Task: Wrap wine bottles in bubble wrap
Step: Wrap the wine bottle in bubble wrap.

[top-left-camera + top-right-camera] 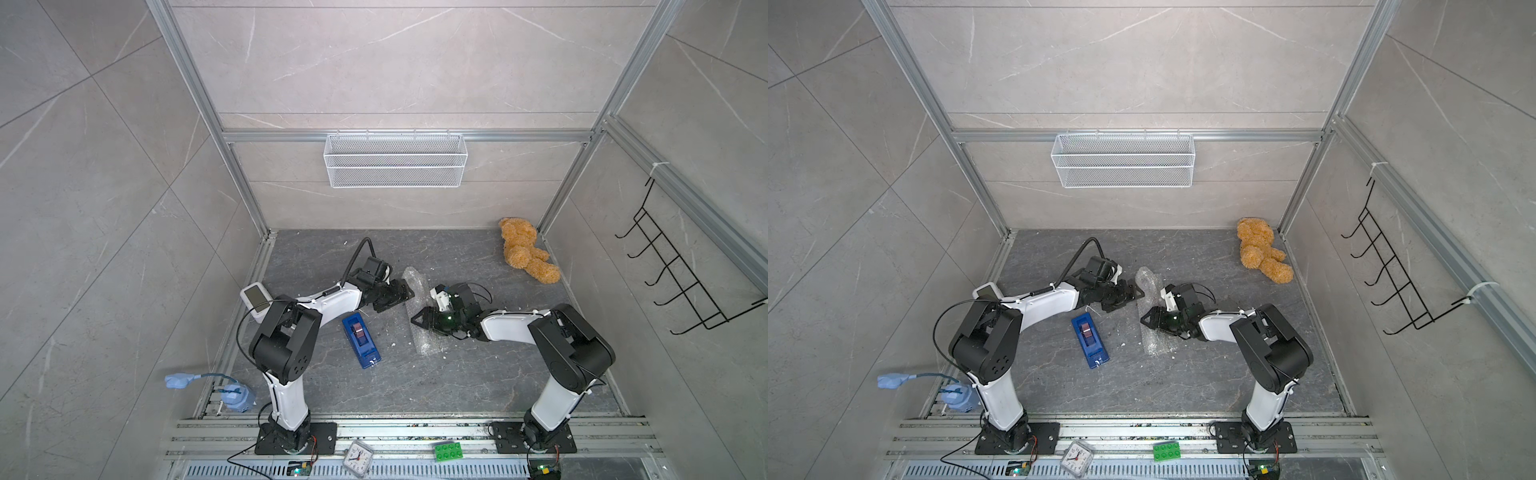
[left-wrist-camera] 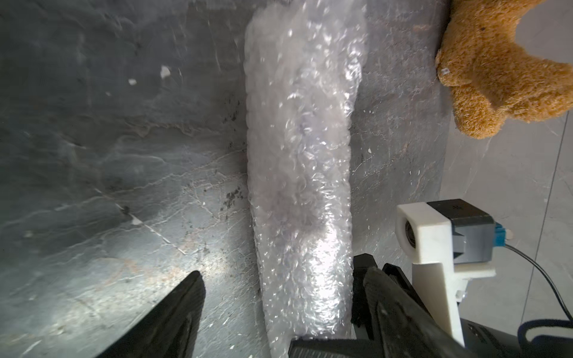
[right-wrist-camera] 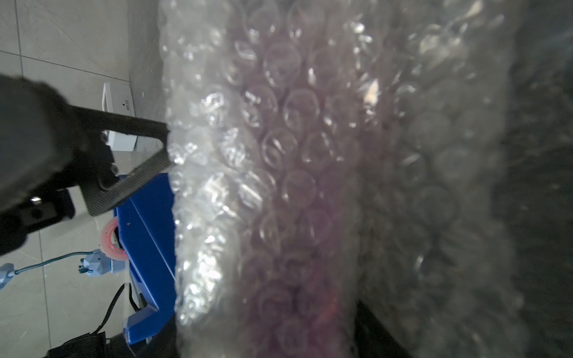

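Top view: the bubble wrap (image 1: 417, 282) lay rolled on the worktop (image 1: 457, 374), its long axis running crosswise to both arms. The left pincer (image 1: 405, 293) was over its edge and the right pincer (image 1: 420, 320) over its middle.

Left wrist view: the left pincer's jaws stood open astride the roll.

Right wrist view: the purple wine bottle (image 3: 310, 192) showed through wrap that hid the right pincer's jaws, so its grip could not be told.
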You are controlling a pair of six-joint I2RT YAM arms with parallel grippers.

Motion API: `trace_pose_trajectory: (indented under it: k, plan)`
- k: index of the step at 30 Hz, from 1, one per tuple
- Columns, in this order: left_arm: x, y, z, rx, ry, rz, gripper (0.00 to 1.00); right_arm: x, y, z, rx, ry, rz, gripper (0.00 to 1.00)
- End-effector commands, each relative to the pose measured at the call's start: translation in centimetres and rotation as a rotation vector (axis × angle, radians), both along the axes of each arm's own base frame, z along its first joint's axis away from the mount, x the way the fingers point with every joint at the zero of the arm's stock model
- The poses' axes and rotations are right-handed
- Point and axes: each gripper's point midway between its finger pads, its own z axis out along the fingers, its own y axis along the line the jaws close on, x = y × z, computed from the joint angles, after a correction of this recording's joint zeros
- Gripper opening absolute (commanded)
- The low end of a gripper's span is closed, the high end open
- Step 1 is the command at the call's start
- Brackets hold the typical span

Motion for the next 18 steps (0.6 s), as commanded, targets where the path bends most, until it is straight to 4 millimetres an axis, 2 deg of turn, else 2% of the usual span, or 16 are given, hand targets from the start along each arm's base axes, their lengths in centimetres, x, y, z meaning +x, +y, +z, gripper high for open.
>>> trace_pose_trajectory:
  k: [1,9,14,18]
  plan:
    - [1.9,-1.2,1.5,-0.077,0.008,0.063,0.85,-0.9,0.4,-1.2,0.053,0.077,-0.013,0.64]
    - [1.7,-3.6,0.0,-0.192,0.094,0.054,0.85,-0.5,1.0,-0.9,0.135,0.101,-0.053,0.65]
    - [1.0,-4.5,-1.5,-0.176,0.143,0.046,0.84,-0.2,1.3,-1.0,0.188,0.115,-0.079,0.65]
    - [0.7,-4.2,-2.6,-0.11,0.163,0.044,0.79,-0.3,1.2,-1.4,0.187,0.125,-0.089,0.65]
